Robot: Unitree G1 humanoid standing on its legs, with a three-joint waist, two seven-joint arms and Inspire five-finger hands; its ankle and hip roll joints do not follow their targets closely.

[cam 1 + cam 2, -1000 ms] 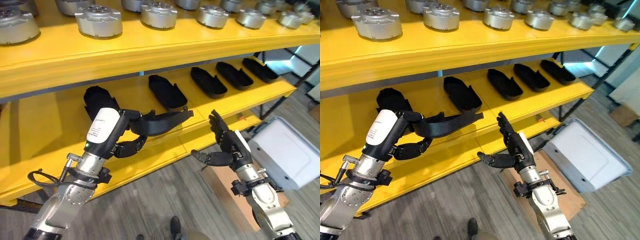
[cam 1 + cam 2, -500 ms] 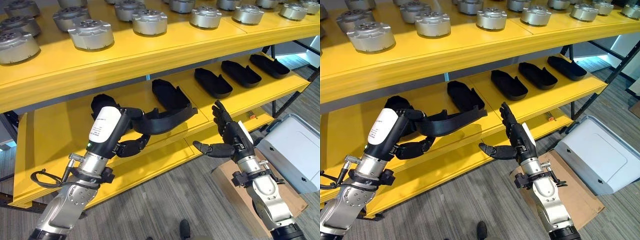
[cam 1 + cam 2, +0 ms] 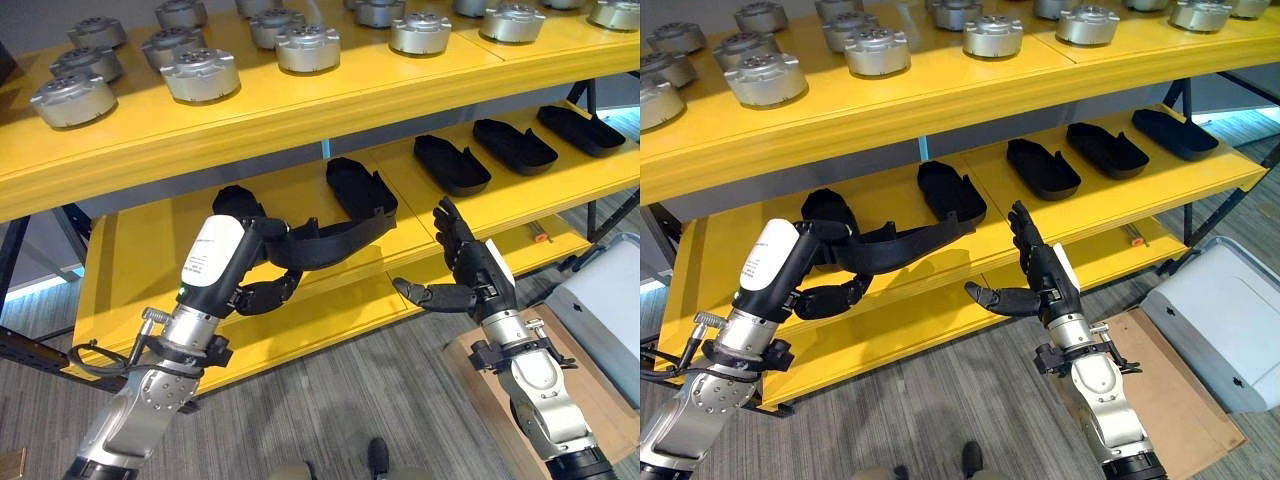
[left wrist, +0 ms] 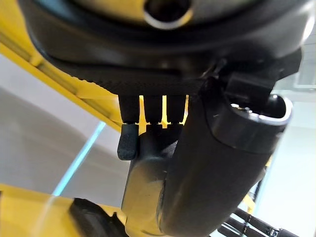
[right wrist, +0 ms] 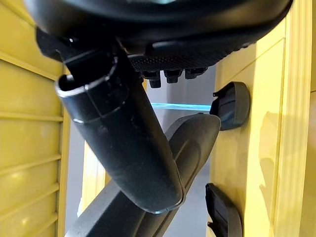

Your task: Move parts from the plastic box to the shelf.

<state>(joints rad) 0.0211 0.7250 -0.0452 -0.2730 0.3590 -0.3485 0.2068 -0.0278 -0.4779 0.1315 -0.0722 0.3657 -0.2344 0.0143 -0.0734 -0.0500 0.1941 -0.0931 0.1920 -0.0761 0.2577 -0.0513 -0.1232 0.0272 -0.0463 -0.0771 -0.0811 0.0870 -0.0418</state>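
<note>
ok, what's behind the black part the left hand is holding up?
The left hand grips the long black part before the middle shelf. Behind it lie two black shells: one partly covered by the hand, another whose near end the part hides.

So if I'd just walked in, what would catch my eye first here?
Probably the bright yellow shelf, its top level lined with round silver metal parts. In front of the lower level, the left hand holds a long black shell part out, while the right hand hovers open beside it.
</note>
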